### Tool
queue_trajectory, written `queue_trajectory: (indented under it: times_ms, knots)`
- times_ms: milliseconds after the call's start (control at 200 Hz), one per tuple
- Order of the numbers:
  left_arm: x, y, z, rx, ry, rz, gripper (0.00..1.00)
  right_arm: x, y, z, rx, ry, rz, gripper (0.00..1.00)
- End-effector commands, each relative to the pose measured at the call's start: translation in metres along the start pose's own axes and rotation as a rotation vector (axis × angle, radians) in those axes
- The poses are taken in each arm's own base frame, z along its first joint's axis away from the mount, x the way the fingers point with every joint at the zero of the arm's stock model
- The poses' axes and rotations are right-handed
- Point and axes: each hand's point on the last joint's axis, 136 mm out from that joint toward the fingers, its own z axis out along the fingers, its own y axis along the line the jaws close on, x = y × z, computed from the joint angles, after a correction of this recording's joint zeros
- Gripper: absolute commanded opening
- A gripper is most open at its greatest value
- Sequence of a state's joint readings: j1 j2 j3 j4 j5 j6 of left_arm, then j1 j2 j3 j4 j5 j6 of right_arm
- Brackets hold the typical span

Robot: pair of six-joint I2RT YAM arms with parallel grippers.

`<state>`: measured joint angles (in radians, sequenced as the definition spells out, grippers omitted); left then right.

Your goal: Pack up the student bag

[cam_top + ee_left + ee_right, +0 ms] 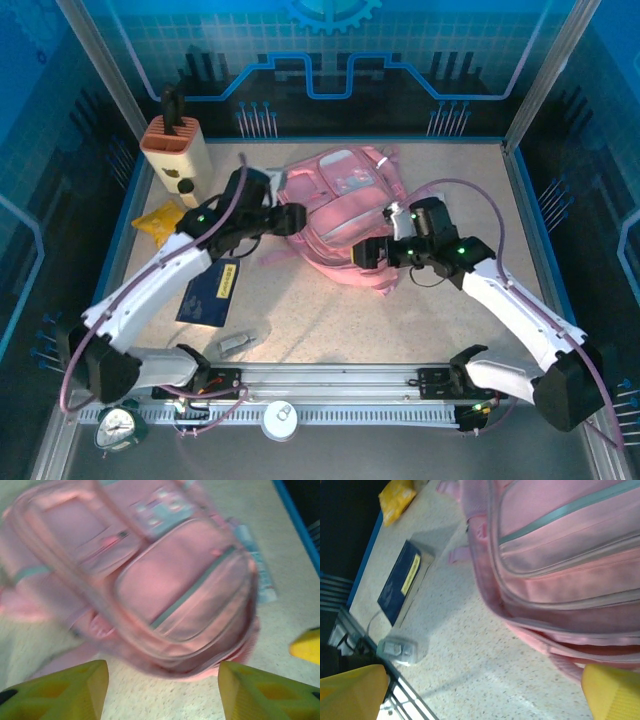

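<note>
The student bag (335, 205) is a soft pink backpack lying flat at mid-table, front pockets and grey zips facing up. My left gripper (291, 218) hovers at its left edge, and in the left wrist view the bag (165, 585) appears blurred just beyond the open left gripper (162, 695). Bare tabletop lies between its yellow fingers (60, 692). My right gripper (368, 252) sits at the bag's near right edge. In the right wrist view the right gripper (480, 700) is wide open over bare table, with the bag (560, 555) up and to the right.
A dark blue book (210, 290) (402, 582) lies near the left arm, with a small grey item (237, 343) (397, 650) in front of it. A yellow packet (160, 220) (397, 497) and a beige pen holder (175, 150) are at the back left. A clock (120, 428) stands by the rail.
</note>
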<state>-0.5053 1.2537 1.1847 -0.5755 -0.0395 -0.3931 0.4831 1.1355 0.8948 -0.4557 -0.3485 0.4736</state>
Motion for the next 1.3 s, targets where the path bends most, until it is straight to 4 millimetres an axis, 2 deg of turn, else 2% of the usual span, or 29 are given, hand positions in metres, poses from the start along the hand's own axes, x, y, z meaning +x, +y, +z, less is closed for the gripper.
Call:
queue_trajectory:
  times_ms: [0,120,220,440,525,710,956,1106,1291]
  knots:
    - [0.035,0.053,-0.01,-0.142,0.023,-0.217,0.62,0.02,0.009,0.019,-0.035,0.053,-0.032,1.0]
    - [0.076,0.106,-0.026,-0.291,0.047,-0.368,0.66,0.034,0.014,0.034,-0.042,0.081,-0.04,1.0]
    - [0.105,0.137,-0.035,-0.384,0.066,-0.463,0.68,0.039,0.015,0.043,-0.044,0.089,-0.027,1.0]
    - [0.157,0.179,-0.016,-0.505,0.172,-0.613,0.69,0.042,0.016,0.052,-0.049,0.116,-0.025,1.0]
    - [0.169,0.188,-0.009,-0.542,0.198,-0.632,0.69,0.043,0.013,0.052,-0.035,0.113,-0.024,1.0]
    - [0.185,0.188,0.008,-0.497,0.186,-0.723,0.7,0.044,0.009,0.055,-0.022,0.11,-0.005,1.0]
    - [0.185,0.176,0.024,-0.399,0.175,-0.79,0.69,0.046,0.004,0.056,-0.01,0.098,0.015,1.0]
    - [0.179,0.161,0.036,-0.294,0.16,-0.835,0.69,0.047,0.003,0.057,-0.006,0.102,0.017,1.0]
    - [0.158,0.128,0.047,-0.182,0.139,-0.832,0.69,0.046,0.0,0.056,0.005,0.084,0.015,1.0]
